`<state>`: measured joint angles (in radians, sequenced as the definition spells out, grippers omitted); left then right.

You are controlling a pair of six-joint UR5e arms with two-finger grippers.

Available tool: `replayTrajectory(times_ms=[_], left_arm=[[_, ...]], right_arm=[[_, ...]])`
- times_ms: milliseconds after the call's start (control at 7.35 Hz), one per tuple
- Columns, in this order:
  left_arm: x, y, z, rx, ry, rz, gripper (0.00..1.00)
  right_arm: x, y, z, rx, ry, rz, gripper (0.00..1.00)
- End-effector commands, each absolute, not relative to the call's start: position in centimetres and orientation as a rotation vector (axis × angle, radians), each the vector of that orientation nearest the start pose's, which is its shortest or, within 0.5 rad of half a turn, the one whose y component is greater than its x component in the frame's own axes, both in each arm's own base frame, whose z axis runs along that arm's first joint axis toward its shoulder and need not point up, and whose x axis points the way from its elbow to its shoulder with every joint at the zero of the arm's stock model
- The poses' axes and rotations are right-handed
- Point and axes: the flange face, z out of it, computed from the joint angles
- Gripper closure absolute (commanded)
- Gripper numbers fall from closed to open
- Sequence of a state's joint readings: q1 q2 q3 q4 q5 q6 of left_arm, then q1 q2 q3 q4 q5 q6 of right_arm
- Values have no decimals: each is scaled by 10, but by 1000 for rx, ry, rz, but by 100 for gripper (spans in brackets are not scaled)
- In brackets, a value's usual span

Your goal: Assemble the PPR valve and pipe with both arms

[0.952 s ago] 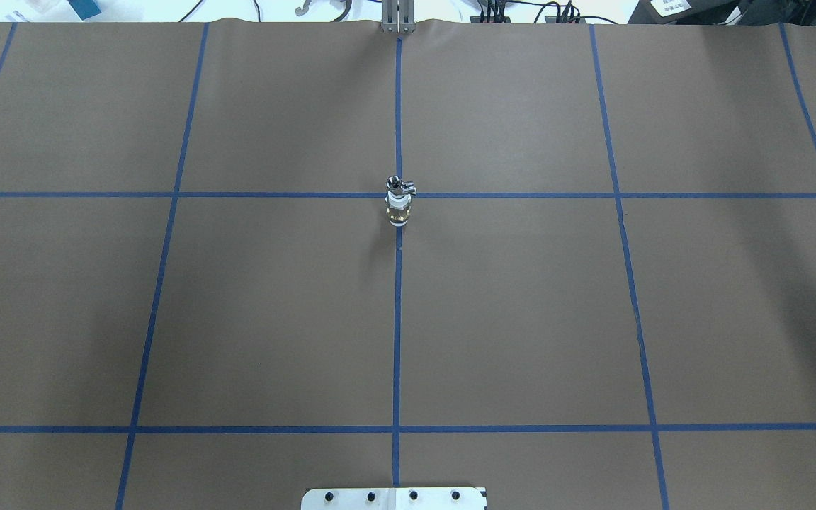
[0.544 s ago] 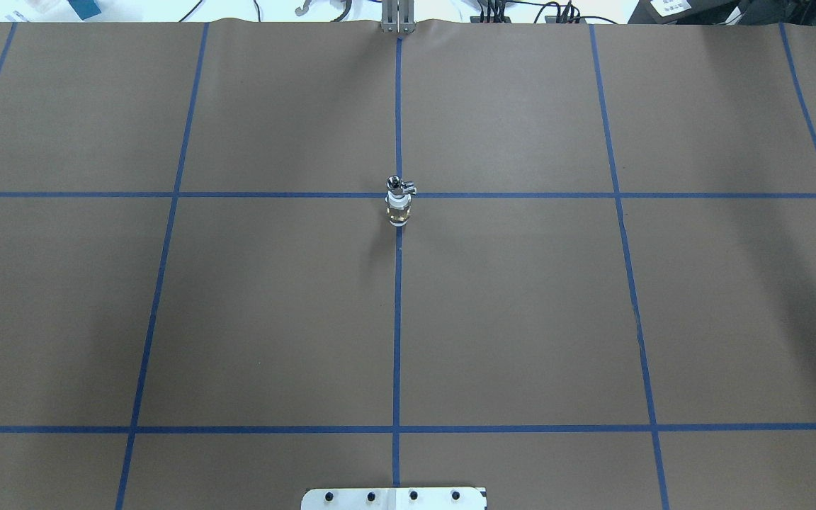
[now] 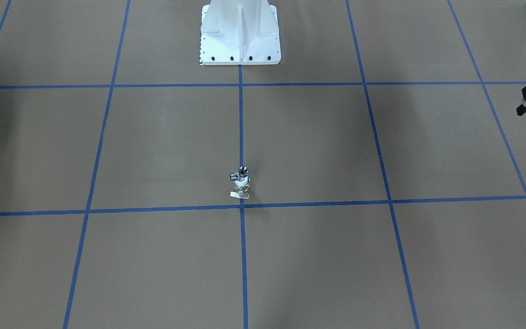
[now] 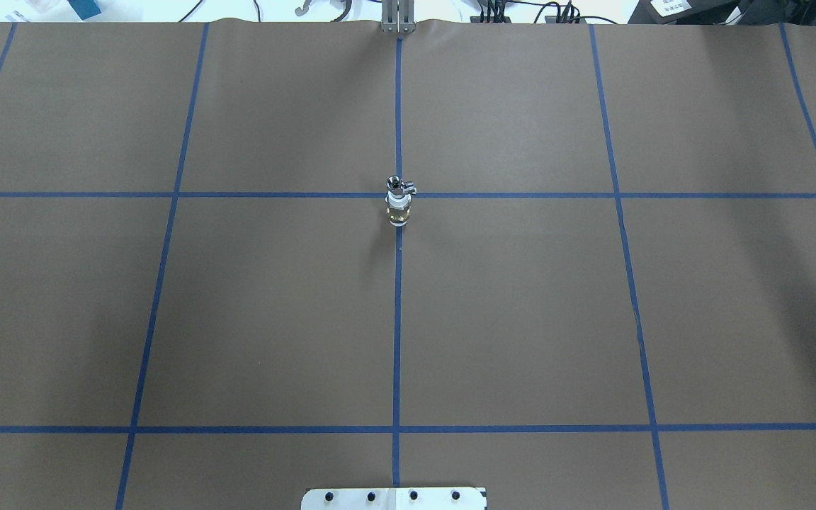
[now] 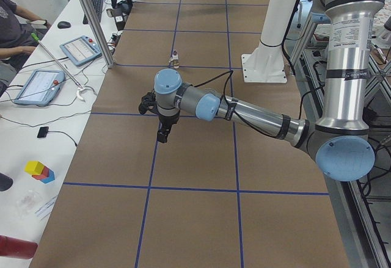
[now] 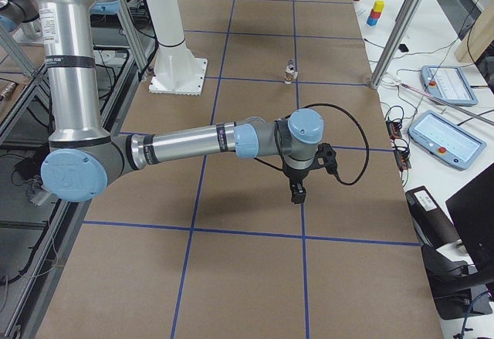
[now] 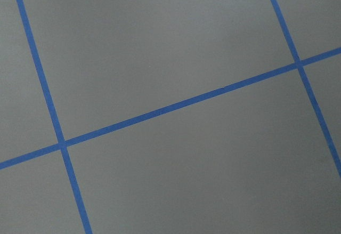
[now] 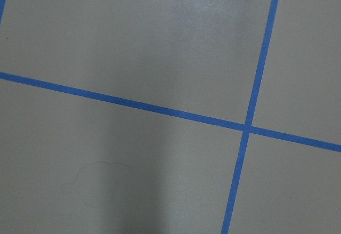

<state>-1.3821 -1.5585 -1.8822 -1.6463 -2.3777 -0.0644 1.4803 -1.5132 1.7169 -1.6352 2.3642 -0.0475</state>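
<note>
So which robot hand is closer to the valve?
Neither clearly. The left gripper hangs off toward the table's left end, the right gripper toward its right end; the PPR valve stands about midway.

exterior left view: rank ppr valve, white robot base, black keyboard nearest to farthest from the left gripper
From the left gripper:
1. PPR valve, standing on the table beyond it.
2. white robot base, toward the view's right.
3. black keyboard, far along the side table.
</note>
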Motion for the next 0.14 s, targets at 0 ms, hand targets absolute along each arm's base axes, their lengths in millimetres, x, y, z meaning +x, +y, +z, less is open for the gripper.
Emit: replayTrajectory(times_ms=[0], left_arm=[[30,-490,499,253,837,268,0]], right_arm=[[15,-519,561,118,-797,-187,0]])
